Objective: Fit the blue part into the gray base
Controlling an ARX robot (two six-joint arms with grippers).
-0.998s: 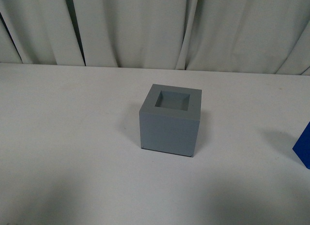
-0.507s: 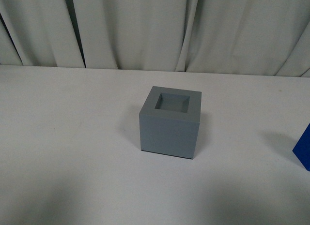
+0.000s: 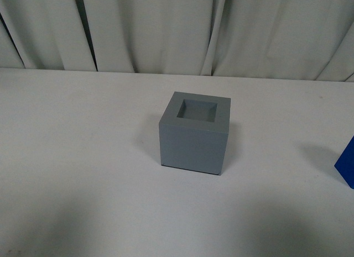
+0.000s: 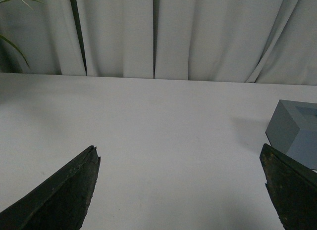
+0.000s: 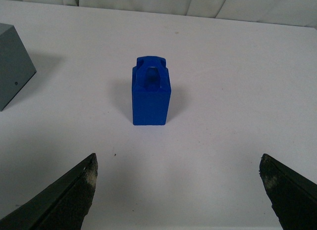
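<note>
Front view has the gray base [image 3: 194,132] standing near the middle of the white counter [image 3: 77,157], its square recess facing up and empty. Well apart from it, toward the robot's right, only a corner of the blue part [image 3: 347,167] shows at the picture's edge. Right wrist view gives that block whole (upright on the counter, loop handle on top), touched by nothing. The right tool [image 5: 178,158] is spread wide, its two dark tips short of the block and apart from it. The left tool [image 4: 177,150] is likewise spread over bare counter and grips nothing, with the gray base showing near one of its tips. A pale curtain [image 3: 166,30] hangs behind the counter.
</note>
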